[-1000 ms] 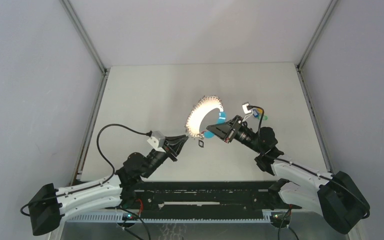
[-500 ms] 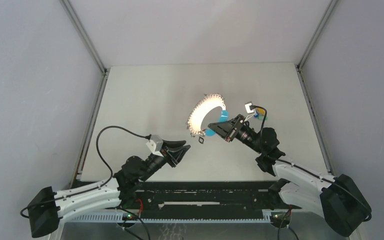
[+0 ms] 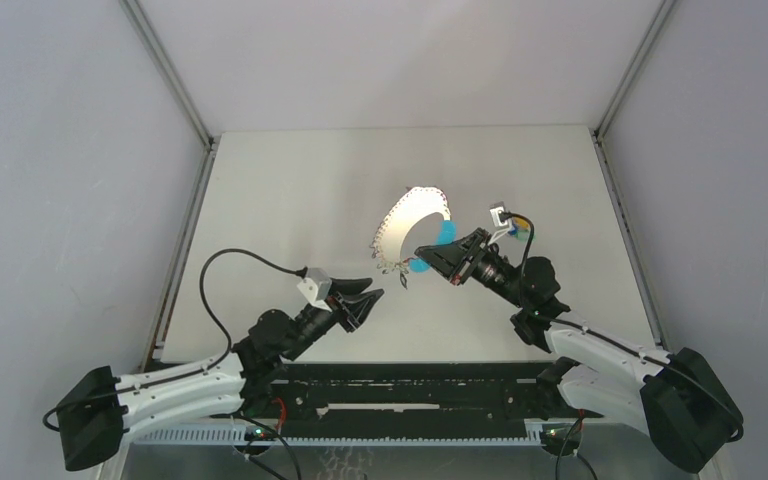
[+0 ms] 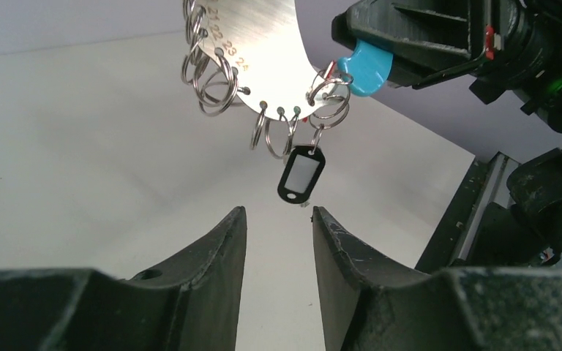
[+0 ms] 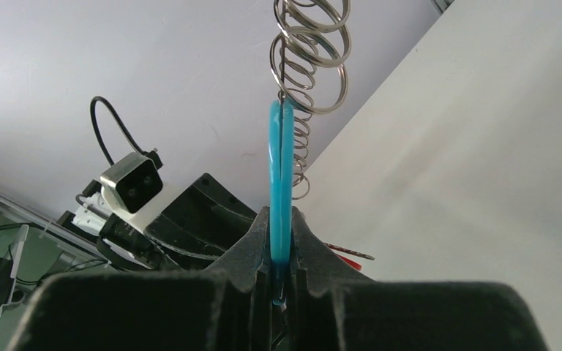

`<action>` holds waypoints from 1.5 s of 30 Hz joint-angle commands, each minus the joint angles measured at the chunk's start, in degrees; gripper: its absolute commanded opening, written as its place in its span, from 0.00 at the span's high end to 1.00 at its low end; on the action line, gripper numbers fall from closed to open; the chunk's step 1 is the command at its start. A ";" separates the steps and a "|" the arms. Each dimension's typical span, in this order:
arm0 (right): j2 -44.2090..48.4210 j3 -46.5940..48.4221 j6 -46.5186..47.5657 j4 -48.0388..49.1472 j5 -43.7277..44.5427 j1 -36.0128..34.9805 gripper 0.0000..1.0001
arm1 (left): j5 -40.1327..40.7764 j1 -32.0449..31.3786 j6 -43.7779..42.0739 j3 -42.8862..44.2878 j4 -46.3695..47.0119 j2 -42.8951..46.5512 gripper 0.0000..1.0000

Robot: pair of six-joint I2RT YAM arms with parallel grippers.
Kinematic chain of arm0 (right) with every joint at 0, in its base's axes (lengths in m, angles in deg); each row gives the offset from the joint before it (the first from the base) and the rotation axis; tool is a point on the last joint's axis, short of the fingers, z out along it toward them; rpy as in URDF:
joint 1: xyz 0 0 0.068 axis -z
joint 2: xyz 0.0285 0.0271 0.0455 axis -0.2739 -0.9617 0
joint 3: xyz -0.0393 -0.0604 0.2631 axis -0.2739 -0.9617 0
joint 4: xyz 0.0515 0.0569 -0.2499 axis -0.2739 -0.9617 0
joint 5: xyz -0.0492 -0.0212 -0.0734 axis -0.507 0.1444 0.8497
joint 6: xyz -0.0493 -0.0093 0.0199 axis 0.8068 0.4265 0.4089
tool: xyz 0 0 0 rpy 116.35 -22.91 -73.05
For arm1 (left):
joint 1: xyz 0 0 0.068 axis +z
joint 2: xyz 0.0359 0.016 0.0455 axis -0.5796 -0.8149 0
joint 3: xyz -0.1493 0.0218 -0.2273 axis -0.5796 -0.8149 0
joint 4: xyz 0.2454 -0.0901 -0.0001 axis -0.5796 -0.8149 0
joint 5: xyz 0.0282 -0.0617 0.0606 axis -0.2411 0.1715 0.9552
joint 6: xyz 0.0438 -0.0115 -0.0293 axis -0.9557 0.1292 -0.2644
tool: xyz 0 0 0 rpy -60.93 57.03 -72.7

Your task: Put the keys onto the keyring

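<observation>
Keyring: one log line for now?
keyring: held up by cyan piece | right gripper: shut on it | left gripper: open, empty, near black tag

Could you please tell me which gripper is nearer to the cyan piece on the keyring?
Right. The right gripper is shut on the cyan piece. The left gripper is open and apart from it, just short of the hanging black tag.

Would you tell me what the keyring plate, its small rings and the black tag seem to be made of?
The keyring plate looks like brushed metal: silvery, fine grain, marked numbers. The split rings look like polished steel wire, bright and reflective. The black tag seems plastic: glossy frame around a pale, perhaps paper, window.
</observation>
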 commanded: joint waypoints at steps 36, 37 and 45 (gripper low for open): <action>2.60 -1.93 3.77 12.74 -0.75 -2.69 1.00 | -3.60 0.26 -15.94 6.31 15.24 -8.77 0.69; 2.59 -1.99 3.73 12.73 -0.77 -2.73 1.00 | -2.78 0.27 -15.80 6.31 15.24 -8.63 0.69; 2.67 -2.31 3.69 12.76 -0.03 -2.95 1.00 | 2.45 0.26 -14.32 5.21 15.83 -6.68 0.72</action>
